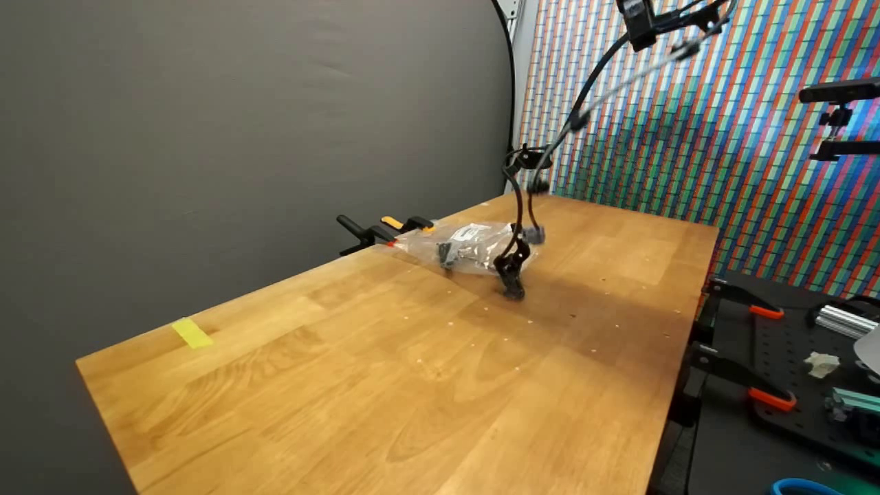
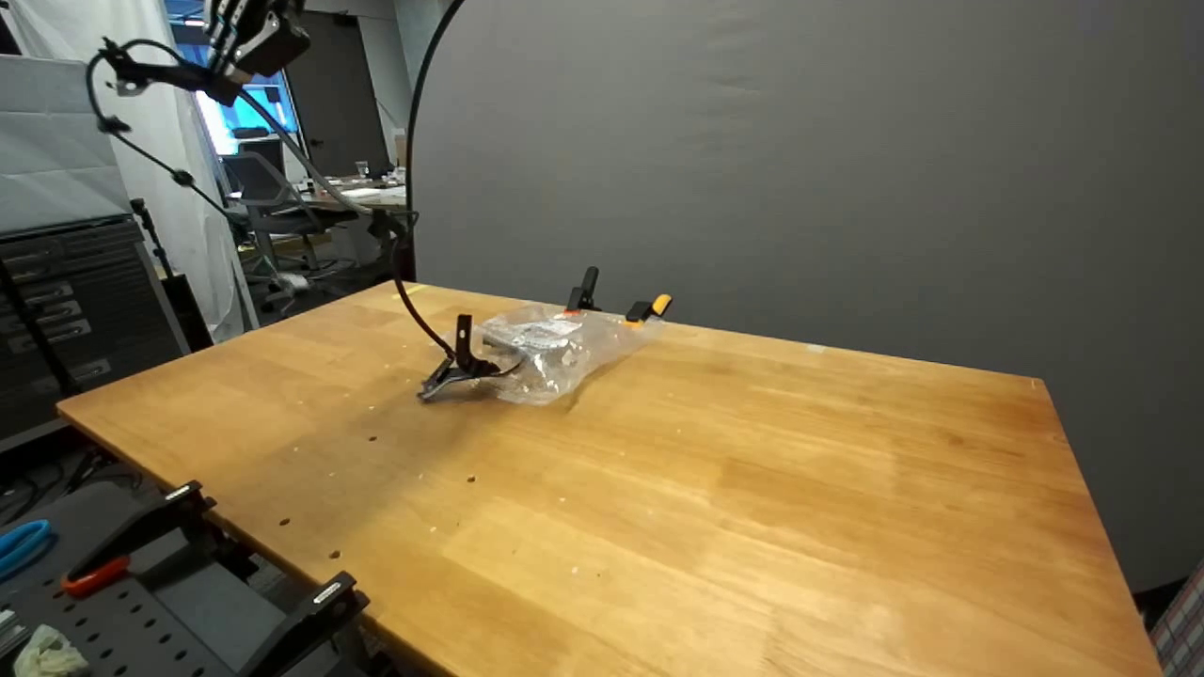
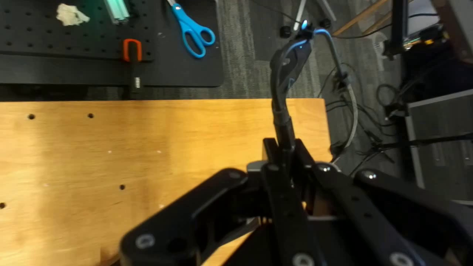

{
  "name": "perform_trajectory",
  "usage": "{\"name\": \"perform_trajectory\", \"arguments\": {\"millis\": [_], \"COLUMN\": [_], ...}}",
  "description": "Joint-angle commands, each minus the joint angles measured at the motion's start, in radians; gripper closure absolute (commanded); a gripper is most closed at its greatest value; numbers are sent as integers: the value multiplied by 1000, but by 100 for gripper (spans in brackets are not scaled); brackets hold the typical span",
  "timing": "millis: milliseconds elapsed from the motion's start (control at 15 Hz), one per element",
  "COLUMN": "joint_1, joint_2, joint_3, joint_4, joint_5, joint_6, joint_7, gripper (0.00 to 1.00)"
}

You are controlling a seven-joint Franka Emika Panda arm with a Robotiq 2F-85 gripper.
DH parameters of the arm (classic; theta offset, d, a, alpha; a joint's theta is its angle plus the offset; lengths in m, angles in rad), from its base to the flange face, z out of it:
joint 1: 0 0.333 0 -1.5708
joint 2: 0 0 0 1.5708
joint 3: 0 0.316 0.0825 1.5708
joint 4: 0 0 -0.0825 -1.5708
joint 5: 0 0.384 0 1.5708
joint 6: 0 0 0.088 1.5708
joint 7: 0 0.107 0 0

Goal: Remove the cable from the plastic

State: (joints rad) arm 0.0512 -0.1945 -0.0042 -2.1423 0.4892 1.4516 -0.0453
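Note:
A clear plastic bag (image 1: pixel 474 240) with a white label lies near the table's far edge; it also shows in an exterior view (image 2: pixel 564 350). My gripper (image 3: pixel 285 147) is shut on the cable (image 3: pixel 277 79), high above the table. It shows at the top edge of both exterior views (image 1: pixel 639 27) (image 2: pixel 249 56). The cable (image 2: pixel 406 299), with black brackets on it, hangs in a long loop from the gripper. Its lower brackets (image 1: pixel 510 271) rest on the table right beside the bag. I cannot tell whether any part is still inside the bag. Some dark bits show through the plastic.
Two spring clamps (image 1: pixel 368 234) (image 1: pixel 409 224) sit at the table's far edge and grip the bag there. A black side bench with orange-tipped clamps (image 1: pixel 770 399) and blue scissors (image 3: pixel 196 35) adjoins the wooden table (image 1: pixel 412 385). A grey backdrop (image 2: pixel 800 188) stands behind.

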Motion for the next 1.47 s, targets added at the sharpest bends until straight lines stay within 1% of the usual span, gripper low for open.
{"name": "perform_trajectory", "arguments": {"millis": [0, 200, 333, 467, 533, 667, 800, 933, 1133, 1267, 1400], "joint_1": [23, 36, 47, 57, 61, 65, 67, 67, 60, 54, 46], "joint_2": [73, 111, 111, 96, 85, 85, 73, 62, 34, 8, -12], "joint_3": [23, 60, 94, 124, 137, 153, 165, 171, 170, 171, 176], "joint_4": [121, 176, 189, 190, 184, 185, 163, 143, 103, 77, 63], "joint_5": [156, 275, 300, 282, 251, 201, 124, 35, -120, -230, -342], "joint_6": [-99, -85, -19, 94, 175, 286, 382, 454, 518, 530, 518], "joint_7": [27, 109, 177, 220, 242, 279, 329, 386, 475, 549, 632], "gripper": [97, 97, 97, 97, 97, 97, 97, 97, 97, 97, 97]}}
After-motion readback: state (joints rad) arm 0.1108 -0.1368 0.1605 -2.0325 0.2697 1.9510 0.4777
